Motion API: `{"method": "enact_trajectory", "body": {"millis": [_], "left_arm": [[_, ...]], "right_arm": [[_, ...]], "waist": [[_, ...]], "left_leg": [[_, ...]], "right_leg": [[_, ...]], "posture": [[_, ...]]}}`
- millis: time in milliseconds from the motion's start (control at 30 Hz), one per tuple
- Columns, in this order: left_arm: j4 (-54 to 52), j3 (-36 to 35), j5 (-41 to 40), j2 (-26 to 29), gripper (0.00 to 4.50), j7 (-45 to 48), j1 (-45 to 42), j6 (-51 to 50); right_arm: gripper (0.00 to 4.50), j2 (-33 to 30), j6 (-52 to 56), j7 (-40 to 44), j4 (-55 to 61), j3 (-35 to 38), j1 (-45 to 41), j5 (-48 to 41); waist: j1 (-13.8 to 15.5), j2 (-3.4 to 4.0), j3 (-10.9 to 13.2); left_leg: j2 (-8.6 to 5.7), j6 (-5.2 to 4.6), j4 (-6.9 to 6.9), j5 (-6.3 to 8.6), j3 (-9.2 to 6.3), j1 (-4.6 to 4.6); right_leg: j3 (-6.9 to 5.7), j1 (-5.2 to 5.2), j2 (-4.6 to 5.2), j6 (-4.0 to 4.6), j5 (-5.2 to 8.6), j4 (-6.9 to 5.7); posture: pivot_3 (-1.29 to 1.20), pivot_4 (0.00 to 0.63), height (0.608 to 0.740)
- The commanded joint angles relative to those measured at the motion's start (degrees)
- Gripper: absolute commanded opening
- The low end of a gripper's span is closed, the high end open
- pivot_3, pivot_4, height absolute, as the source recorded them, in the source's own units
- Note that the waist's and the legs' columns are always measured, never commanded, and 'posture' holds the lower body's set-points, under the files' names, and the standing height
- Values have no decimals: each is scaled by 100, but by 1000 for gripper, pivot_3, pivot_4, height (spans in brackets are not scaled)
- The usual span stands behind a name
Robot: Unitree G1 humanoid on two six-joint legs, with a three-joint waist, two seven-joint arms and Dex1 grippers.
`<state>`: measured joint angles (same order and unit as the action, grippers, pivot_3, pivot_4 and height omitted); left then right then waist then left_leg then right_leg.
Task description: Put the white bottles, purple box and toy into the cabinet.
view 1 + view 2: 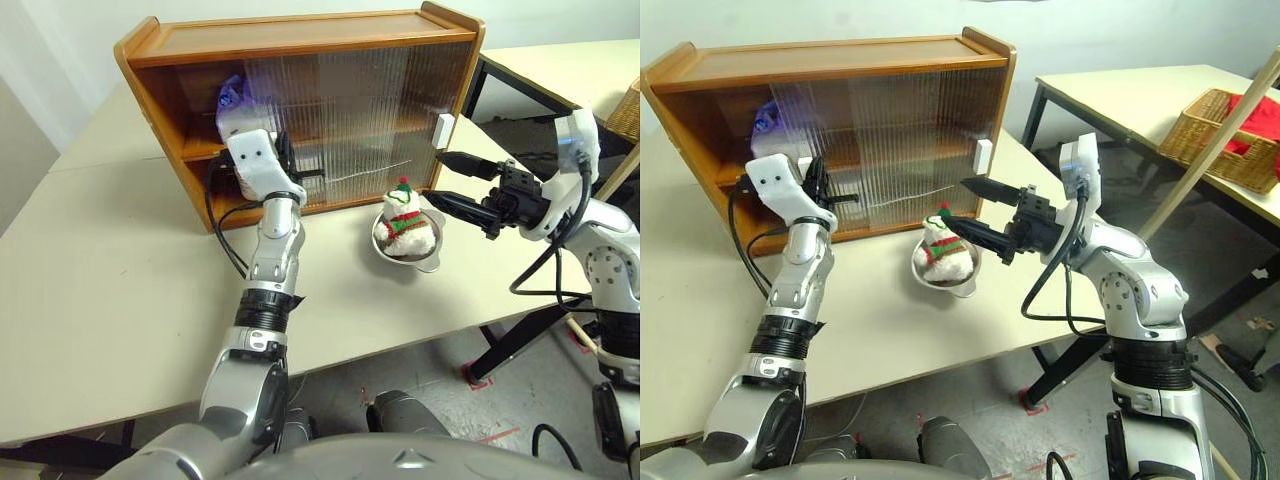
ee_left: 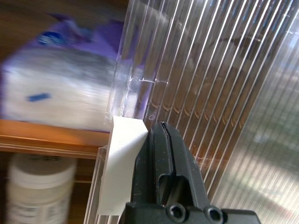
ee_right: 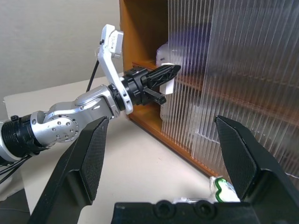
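Toy (image 1: 404, 222): plush snowman sits in a steel bowl (image 1: 428, 256) on the bench (image 1: 120, 270), just in front of the cabinet (image 1: 300, 110), not yet inside. Head views: left gripper (image 1: 292, 172) is at the edge of the left sliding door (image 1: 340, 130), fingers together; purple box (image 1: 232, 100) sits on the upper shelf behind it. Right gripper (image 1: 462, 185) hangs beside the bowl near the right door's white handle (image 1: 444, 130), fingers wide apart, holding nothing. Left wrist view: the closed fingers (image 2: 166, 158) press against the white door handle (image 2: 120, 163); purple box (image 2: 65, 88) above, one white bottle (image 2: 39, 186) on the lower shelf. Right wrist view: open fingers (image 3: 88, 158) frame the cabinet, with the left gripper (image 3: 161, 74) at the door edge. Risks, as I judge them: the closed tips could slip off the handle, leaving the door half shut; a right-hand grab on the toy could catch the bowl rim and tip it.
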<state>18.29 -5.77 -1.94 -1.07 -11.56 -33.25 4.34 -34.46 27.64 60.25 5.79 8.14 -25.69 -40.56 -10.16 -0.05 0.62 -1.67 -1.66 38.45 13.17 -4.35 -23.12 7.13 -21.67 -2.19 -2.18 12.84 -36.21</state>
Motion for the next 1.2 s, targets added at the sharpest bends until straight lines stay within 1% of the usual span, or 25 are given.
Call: {"method": "enact_trajectory", "body": {"millis": [33,433,733,933,1033,1100,1200], "left_arm": [[-279,-129,-42,46,26,-43,176,-202],[-993,-344,-147,44,26,-154,714,-806],[-1039,-591,-106,193,26,-267,801,-830],[-1047,-775,-86,304,26,-391,812,-799],[-1074,-692,-119,282,26,-269,823,-805],[-1182,-511,-348,217,26,175,861,-771],[-1550,-171,-997,162,26,1264,996,-972]], "right_arm": [[4500,31,-21,64,-70,-72,-117,35],[4500,115,-57,224,-235,-180,-244,98],[4500,161,-76,301,-341,-243,-336,137],[4500,212,-113,372,-451,-282,-402,175],[4500,248,-116,373,-466,-303,-437,195],[4500,247,-123,383,-466,-301,-440,200],[4500,231,-114,391,-467,-298,-445,202]], "waist": [[24,0,0],[286,1,-1],[506,1,-1],[560,1,-1],[563,0,-1],[574,0,-1],[624,0,-1]], "left_leg": [[1,0,0,0,0,0],[8,6,-8,3,-6,3],[11,6,-16,4,-8,6],[13,6,-21,4,-9,7],[24,6,-22,4,-5,8],[29,6,-23,3,-5,11],[30,10,-25,4,-7,12]], "right_leg": [[1,1,1,0,0,0],[6,-1,5,11,6,1],[17,-4,6,30,7,0],[21,-8,8,47,5,0],[18,-10,7,60,-1,-1],[15,-9,2,60,-1,-1],[14,-9,2,69,0,-2]], "posture": [[-165,0,740],[-125,0,740],[-107,0,740],[-94,0,740],[-91,0,740],[-91,0,740],[-89,0,740]]}}
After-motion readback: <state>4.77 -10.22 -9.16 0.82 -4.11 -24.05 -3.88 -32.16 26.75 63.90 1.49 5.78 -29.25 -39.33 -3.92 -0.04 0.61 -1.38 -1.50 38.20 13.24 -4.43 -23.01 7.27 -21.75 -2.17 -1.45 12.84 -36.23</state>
